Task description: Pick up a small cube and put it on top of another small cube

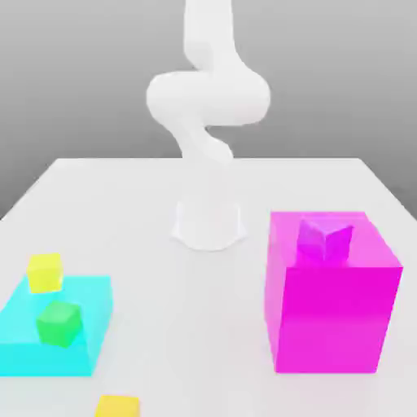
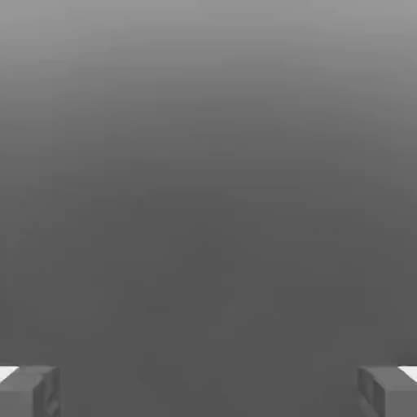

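green cube (image 1: 59, 322) far from hand (image 2: 208, 391)

— Where does the exterior camera sit?
— In front of my base (image 1: 208, 224), raised, looking down across the white table (image 1: 147, 195) toward me. It stands far enough off to take in the table's full width, from the cyan block (image 1: 49, 342) at the exterior view's left to the magenta block (image 1: 330, 313) at its right.
— And your hand camera?
— It rides on my hand and looks out past my two fingertips (image 2: 28, 392) at plain grey backdrop.
— Any overlap?
— I cannot tell; perhaps the grey backdrop.
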Action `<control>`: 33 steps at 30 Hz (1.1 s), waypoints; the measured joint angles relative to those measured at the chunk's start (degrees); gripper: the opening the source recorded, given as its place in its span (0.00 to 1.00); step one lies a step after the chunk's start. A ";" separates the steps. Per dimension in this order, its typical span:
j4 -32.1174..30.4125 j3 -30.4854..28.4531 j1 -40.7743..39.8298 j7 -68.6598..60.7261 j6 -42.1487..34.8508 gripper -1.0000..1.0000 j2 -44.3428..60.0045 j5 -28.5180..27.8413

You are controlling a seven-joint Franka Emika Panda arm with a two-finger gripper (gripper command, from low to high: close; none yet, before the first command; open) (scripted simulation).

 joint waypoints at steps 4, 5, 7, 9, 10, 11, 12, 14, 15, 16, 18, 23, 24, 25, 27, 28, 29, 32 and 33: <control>0.25 -1.45 -0.09 -1.33 2.45 0.50 8.63 0.09; 0.32 -1.82 -0.11 -1.68 3.04 0.50 10.71 0.15; 0.44 -2.55 -0.17 -2.42 4.22 0.50 14.87 0.33; 0.56 -3.26 -0.29 -3.23 5.40 0.50 19.02 0.60; 0.62 -3.58 -0.39 -3.67 5.99 0.50 21.09 0.78; 0.68 -3.93 -0.45 -4.10 6.58 0.50 23.17 0.96; 0.74 -4.26 -0.53 -4.55 7.17 0.50 25.25 1.17; 0.87 -4.92 -0.71 -5.46 8.34 0.50 29.40 1.61; 0.93 -5.18 -0.85 -5.97 8.93 0.50 31.49 1.89; 0.99 -5.47 -0.98 -6.48 9.51 0.50 33.57 2.17; 1.11 -5.90 -1.54 -7.51 10.68 0.50 37.74 2.77; 1.43 -6.21 -3.17 -10.03 13.60 0.50 48.16 4.17; 1.49 -6.26 -3.44 -10.50 14.18 0.50 50.25 4.41; 1.56 -6.31 -3.74 -10.97 14.77 0.50 52.33 4.63; 1.68 -6.33 -4.47 -11.83 15.94 0.50 56.49 4.98; 1.74 -6.34 -4.84 -12.24 16.53 0.50 58.56 5.13; 1.90 -6.41 -5.04 -12.66 17.33 0.50 60.65 5.40; 2.96 -5.43 -6.06 -13.63 21.53 0.50 66.88 6.46; 3.38 -5.01 -6.41 -13.92 23.11 0.50 68.95 6.84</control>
